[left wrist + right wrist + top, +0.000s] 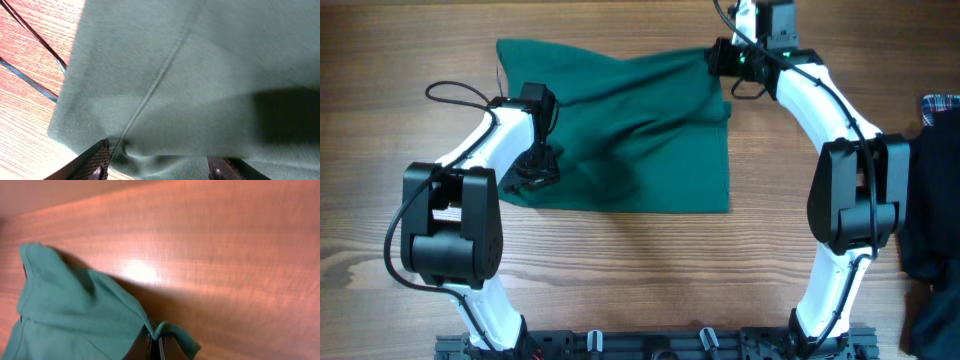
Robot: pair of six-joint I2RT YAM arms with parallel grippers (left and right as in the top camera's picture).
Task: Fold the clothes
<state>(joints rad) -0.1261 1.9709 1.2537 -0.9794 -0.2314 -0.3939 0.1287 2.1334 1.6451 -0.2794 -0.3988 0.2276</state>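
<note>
The dark green garment point(630, 130) lies mostly spread on the wooden table, with its upper right part rumpled. My left gripper point(536, 170) is low over its left lower edge. In the left wrist view the jaws point(157, 170) are open and wide apart, with a ridge of green fabric point(200, 75) lying between them. My right gripper point(720, 58) is at the garment's far right corner. In the right wrist view its jaws point(154, 347) are shut on a fold of the green fabric point(75, 315). Thin dark cords point(30, 35) lie on the wood beside the garment's edge.
A blue-red plaid cloth point(941, 107) and a black garment point(932, 230) lie at the table's right edge, beyond the right arm. Bare wood point(650, 270) runs along the front of the table.
</note>
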